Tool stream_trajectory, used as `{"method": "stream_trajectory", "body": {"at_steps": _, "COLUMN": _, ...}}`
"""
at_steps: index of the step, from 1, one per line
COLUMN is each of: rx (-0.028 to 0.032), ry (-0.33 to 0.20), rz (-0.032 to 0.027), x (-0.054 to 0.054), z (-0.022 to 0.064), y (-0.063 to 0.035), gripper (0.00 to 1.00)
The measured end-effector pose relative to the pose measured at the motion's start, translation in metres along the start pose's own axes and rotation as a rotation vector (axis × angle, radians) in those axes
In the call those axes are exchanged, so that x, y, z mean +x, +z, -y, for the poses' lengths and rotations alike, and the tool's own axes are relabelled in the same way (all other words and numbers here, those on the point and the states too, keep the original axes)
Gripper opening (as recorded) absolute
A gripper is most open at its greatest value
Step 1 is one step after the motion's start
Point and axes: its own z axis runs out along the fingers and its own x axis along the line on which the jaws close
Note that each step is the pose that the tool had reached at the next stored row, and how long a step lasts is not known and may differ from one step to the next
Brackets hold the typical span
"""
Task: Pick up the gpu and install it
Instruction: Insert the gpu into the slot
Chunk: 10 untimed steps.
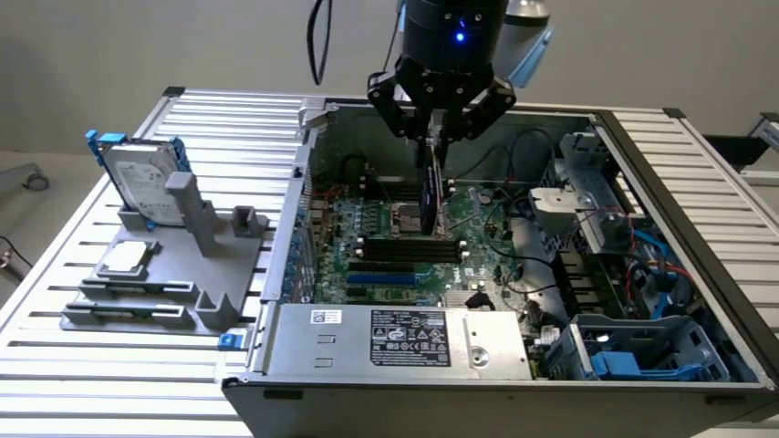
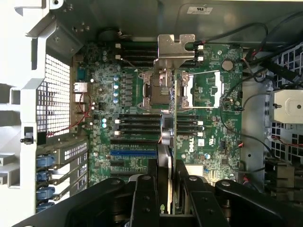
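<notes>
Open pc case (image 1: 487, 411) on bench (image 1: 73, 365): motherboard (image 1: 402, 237) and silver psu box (image 1: 402, 338) sit inside. Claw (image 1: 439, 137) mostly closed, pinching gpu (image 1: 430, 196) edge-on, card hanging inside case just over motherboard.

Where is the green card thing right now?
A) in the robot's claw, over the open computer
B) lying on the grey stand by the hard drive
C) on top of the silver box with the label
A: the gripper is shut on the gpu, which hangs edge-on above the motherboard.
</notes>
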Motion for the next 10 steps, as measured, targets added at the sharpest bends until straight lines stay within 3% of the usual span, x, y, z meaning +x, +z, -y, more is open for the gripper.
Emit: {"method": "stream_trajectory", "body": {"at_steps": 10, "rx": 0.0005, "ry": -0.004, "rz": 0.0005, "x": -0.0001, "z": -0.0004, "y": 0.0010, "gripper": 0.26}}
